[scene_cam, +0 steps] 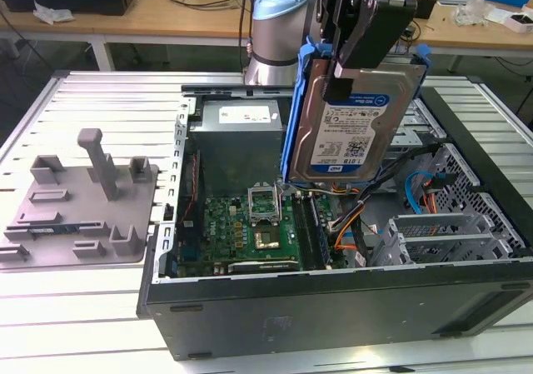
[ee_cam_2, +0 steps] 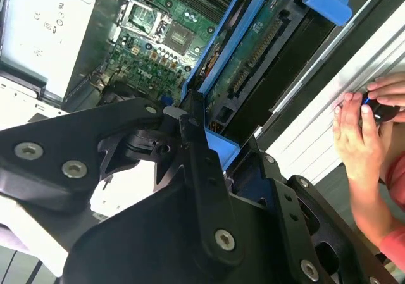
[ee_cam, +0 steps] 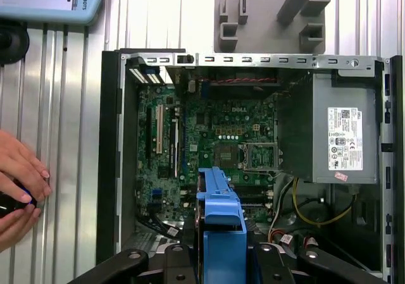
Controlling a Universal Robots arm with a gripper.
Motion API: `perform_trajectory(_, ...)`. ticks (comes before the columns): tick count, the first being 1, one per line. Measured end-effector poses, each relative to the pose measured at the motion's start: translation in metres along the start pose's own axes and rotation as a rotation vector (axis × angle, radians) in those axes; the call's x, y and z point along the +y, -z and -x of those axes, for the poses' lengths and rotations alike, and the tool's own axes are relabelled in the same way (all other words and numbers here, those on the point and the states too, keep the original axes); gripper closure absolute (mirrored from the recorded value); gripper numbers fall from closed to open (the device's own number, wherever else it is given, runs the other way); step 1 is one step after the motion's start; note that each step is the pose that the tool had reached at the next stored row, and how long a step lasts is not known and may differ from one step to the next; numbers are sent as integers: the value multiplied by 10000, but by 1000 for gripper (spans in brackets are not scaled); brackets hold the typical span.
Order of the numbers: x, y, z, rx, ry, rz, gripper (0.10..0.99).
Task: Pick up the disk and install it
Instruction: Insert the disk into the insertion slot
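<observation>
Exterior view, upper centre of the frame: the black claw [scene_cam: 350, 70] is clamped on the upper end of the disk [scene_cam: 354, 137], with one finger lying across the labelled face. The disk hangs below the claw, nearly upright and leaning a little. Its label side faces the camera, and the blue carrier frames its long edges.

The disk's lower end sits over the open computer case [scene_cam: 333, 307], in front of the motherboard [scene_cam: 241, 224] and a bundle of orange and blue cables. Cannot tell whether it touches anything inside.

The grey tray [scene_cam: 83, 207] lies on the slatted worktop [scene_cam: 83, 316] at middle left of the frame, well apart from the disk. The power supply [scene_cam: 241, 137] stands behind the motherboard, just left of the disk. Metal drive bays [scene_cam: 441, 232] fill the right of the case. A pale blue arm joint [scene_cam: 279, 24] stands behind the case at top centre.

Second wrist view: the black fingers [ee_cam_2: 202, 170] run up to the near end of the disk [ee_cam_2: 253, 50]. The disk's green circuit-board side is showing, blue carrier around it, with the motherboard [ee_cam_2: 152, 37] beyond. A person's hands [ee_cam_2: 357, 132] rest on the worktop outside the case wall.

First wrist view: the disk [ee_cam: 221, 214] appears edge-on, its blue carrier gripped between the claw's fingers [ee_cam: 180, 265] over the motherboard [ee_cam: 215, 138]. The hands [ee_cam: 19, 183] are outside the case, on the worktop slats.
</observation>
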State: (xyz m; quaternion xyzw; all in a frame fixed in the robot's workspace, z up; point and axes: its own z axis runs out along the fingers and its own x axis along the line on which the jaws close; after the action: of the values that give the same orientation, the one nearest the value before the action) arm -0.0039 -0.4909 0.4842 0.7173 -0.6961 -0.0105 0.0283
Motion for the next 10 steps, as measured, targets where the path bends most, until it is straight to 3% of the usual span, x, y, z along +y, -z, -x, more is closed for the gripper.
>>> perform_trajectory(3,-4,0,0,-2,0,0,718)
perform_trajectory(10,0,-3,-60,-332,19,-44,718)
